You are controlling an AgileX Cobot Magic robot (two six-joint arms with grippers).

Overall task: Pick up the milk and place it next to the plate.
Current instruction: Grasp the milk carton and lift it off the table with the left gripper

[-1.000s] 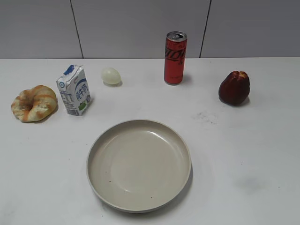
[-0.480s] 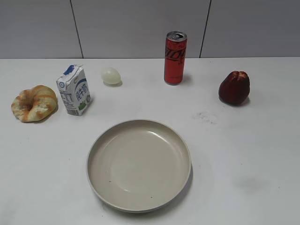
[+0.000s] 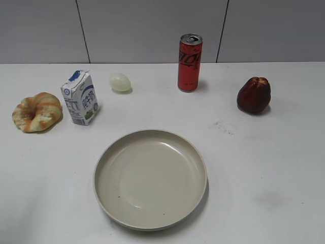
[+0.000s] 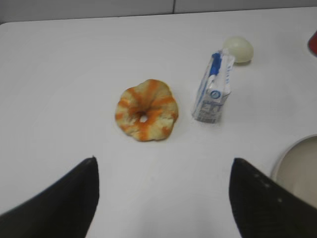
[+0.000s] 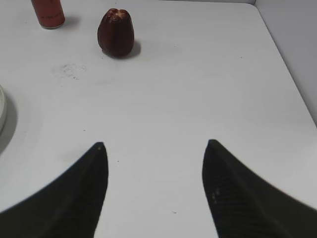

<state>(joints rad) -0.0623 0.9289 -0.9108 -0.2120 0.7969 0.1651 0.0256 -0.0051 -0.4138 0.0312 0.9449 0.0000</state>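
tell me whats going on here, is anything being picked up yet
Nothing is held yet. The small white and blue milk carton stands upright between the orange-streaked ring-shaped bread and a pale egg, apart from the large round beige plate. The left end effector hangs open short of the bread and carton; the right end effector is open over bare table.

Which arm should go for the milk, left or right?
Left. The milk sits just ahead of the open left claw, beside the bread ring. The right claw faces the dark red fruit.
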